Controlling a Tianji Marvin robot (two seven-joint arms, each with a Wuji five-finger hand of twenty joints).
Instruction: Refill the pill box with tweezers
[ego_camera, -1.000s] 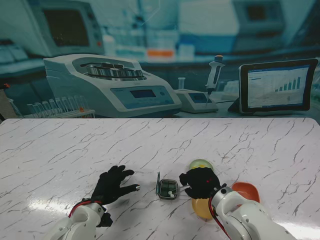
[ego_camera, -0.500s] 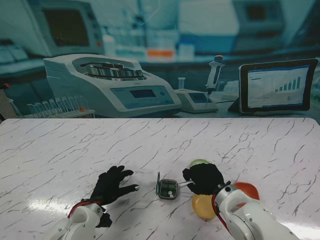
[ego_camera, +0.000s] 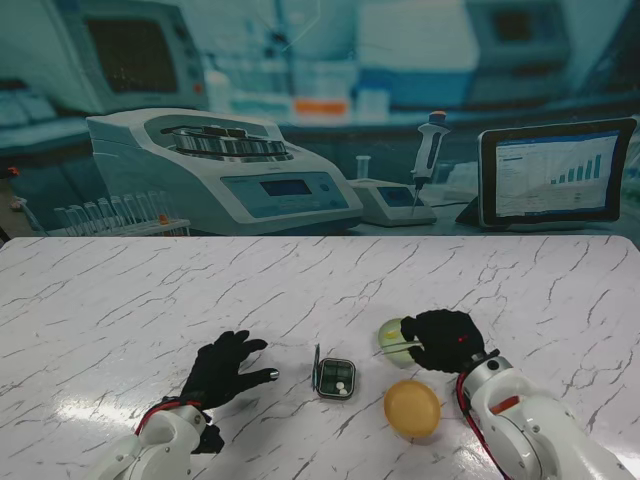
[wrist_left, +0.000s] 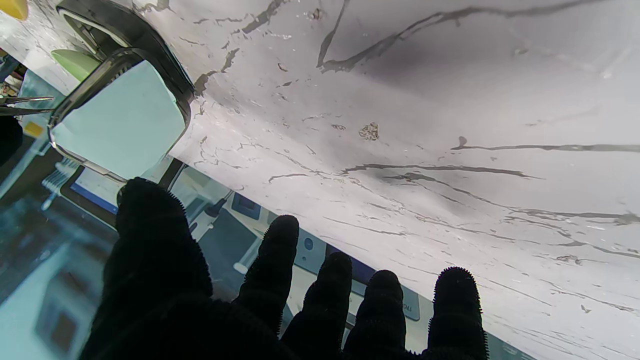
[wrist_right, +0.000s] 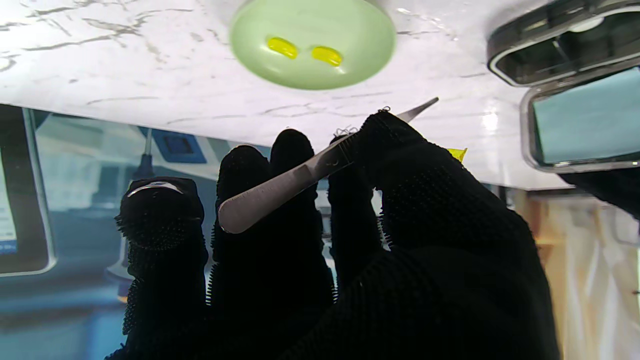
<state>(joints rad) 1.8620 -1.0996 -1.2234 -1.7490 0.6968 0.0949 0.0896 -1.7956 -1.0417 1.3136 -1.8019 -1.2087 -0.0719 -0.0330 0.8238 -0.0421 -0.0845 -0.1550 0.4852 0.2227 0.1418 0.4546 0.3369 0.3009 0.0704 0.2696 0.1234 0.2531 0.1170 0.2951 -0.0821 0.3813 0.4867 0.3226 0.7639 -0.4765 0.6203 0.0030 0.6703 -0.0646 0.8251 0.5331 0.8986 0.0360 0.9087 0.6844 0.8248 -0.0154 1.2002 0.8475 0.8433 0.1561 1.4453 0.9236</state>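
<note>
1. Your right hand (ego_camera: 445, 342) is pinched on the tweezers (wrist_right: 305, 170), thumb over the blade, and hangs beside the green dish (ego_camera: 397, 336) with the tips pointing at it. Your left hand (ego_camera: 222, 372) holds nothing, fingers spread, hovering just above the table to the left of the pill box (ego_camera: 336, 378).
2. The pill box lies open between your two hands, its lid standing on the left side; a white pill or two shows inside, though the compartments are too small to read.
3. Two yellow capsules (wrist_right: 304, 51) sit side by side in the green dish. Close on the pair and you may lift both, or flick one out over the low rim.
4. The capsules look smooth and rounded, so I judge a hard squeeze could shoot one sideways, and a loose one could drop it on the way to the box.
5. Nothing steadies the box, so a nudge from the tips could slide it.
6. An orange dish (ego_camera: 412, 408) lies nearer to you than the green one, close to your forearm's path.
7. The table (ego_camera: 150, 300) is glossy white marble with grey veins; a dropped capsule would roll.
8. Behind it hangs a printed laboratory backdrop (ego_camera: 300, 120).
</note>
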